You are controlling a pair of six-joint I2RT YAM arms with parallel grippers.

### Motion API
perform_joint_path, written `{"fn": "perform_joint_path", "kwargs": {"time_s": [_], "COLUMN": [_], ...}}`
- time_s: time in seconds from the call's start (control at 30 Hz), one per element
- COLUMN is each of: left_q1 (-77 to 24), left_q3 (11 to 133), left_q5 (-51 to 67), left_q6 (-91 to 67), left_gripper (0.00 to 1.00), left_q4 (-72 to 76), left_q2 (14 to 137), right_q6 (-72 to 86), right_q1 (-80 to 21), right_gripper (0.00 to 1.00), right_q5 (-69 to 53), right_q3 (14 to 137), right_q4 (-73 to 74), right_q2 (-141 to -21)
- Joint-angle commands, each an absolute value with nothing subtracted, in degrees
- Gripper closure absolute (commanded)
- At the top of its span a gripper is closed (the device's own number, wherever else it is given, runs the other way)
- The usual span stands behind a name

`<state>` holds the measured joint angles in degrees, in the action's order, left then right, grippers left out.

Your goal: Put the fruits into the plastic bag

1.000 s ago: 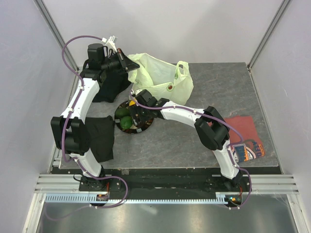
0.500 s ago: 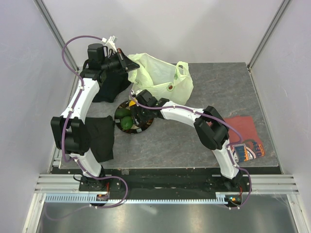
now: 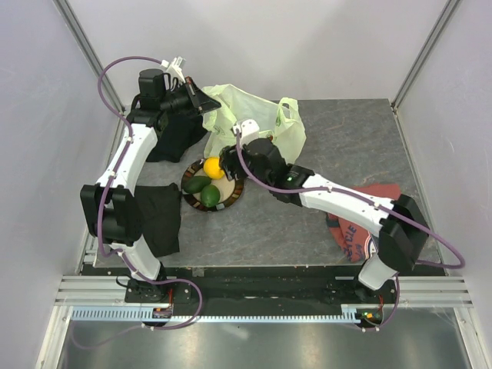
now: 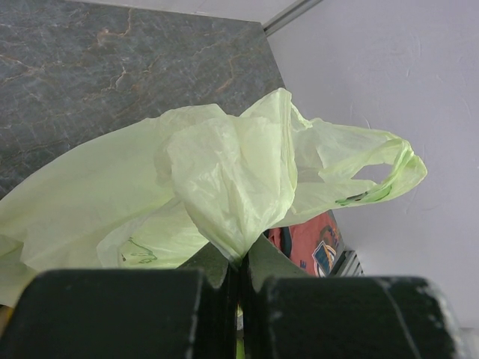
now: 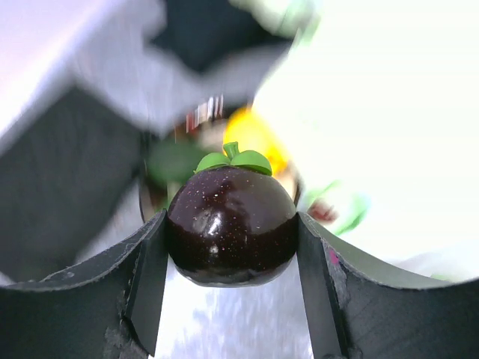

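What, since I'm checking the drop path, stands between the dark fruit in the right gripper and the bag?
Nothing visible. The right gripper holds the dark fruit beside the plastic bag, whose edge the left gripper pinches; its opening isn't clearly shown.

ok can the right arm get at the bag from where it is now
Probably yes. The right gripper, shut on the dark fruit, sits right beside the plastic bag with nothing between, and the left gripper pinches the bag's edge up.

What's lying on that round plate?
A lemon and two green fruits lie on the plate. The right gripper, holding a dark fruit, hides part of its far rim.
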<state>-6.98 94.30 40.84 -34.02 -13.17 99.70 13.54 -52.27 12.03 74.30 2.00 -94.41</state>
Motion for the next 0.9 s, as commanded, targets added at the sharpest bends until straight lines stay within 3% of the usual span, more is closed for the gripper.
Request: {"fn": "perform_joint_path", "kwargs": {"time_s": [0.0,0.3,0.7,0.87], "left_q1": [-6.9,-6.9,-6.9,-6.9], "left_q3": [94.2,93.7,93.3,93.3], "left_q5": [41.7,41.6,41.8,41.9], "left_q6": [-32.5,-32.4,-33.0,-33.2], "left_gripper": [0.98,0.99,0.98,0.98], "left_q4": [-11.6,-11.6,-11.3,-11.3], "left_q2": [97.4,96.9,96.0,96.0], "right_q6": [12.5,21.3,20.8,23.1], "right_q1": [-50.9,-41.5,-37.5,-37.5], "right_gripper": [0.64,0.61,0.62,0.62], "right_q5": [18.4,10.6,11.3,10.6], "right_q3": [76.7,84.6,109.6,107.9], "right_q4": [-5.1,-5.3,21.3,23.0], "right_q2": [-91.7,-95.4,-112.8,-113.6]}}
